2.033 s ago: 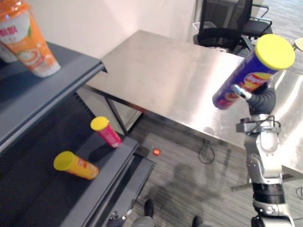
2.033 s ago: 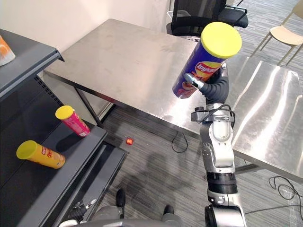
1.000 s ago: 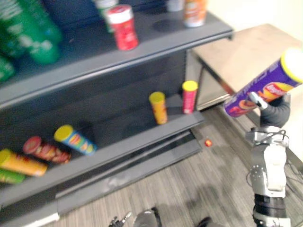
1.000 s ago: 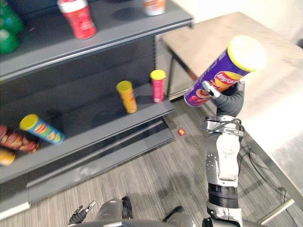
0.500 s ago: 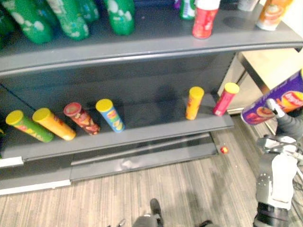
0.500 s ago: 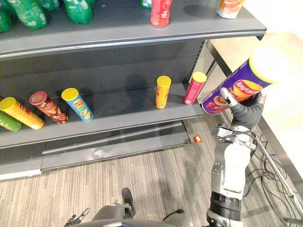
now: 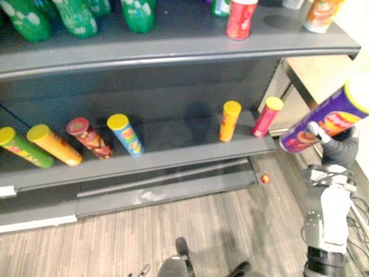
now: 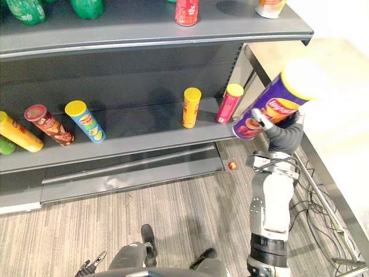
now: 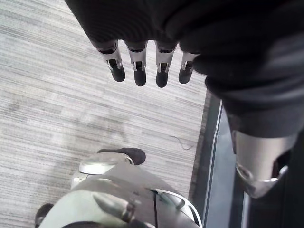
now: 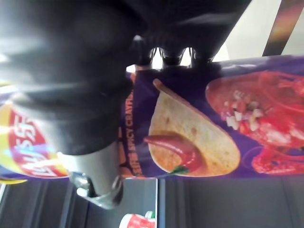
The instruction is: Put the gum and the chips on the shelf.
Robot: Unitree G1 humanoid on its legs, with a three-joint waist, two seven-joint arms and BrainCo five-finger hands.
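1. Gripping the purple chips can [image 8: 271,109] near its base, the right robot hand [image 8: 283,137] has its fingers curled round it. It holds the can tilted in the air off the right end of the shelf [image 8: 150,147], pale lid uppermost.
2. The can's base points toward the shelf's lower board, near a pink can [image 8: 229,104] at that board's right end.
3. A yellow can [image 8: 191,108] stands just left of the pink one. Further left along the board, a blue can [image 8: 85,120], a red can [image 8: 49,124] and an orange can [image 8: 17,134] stand.
4. The shelf's upper board carries green bottles [image 7: 137,12] and an orange cup [image 8: 271,7].
5. The left robot hand [image 9: 137,61] hangs over the floor [image 8: 173,219] in front of the shelf, fingers straight, holding nothing.
6. A small red object [image 8: 232,165] lies on the floor before the shelf's right end.
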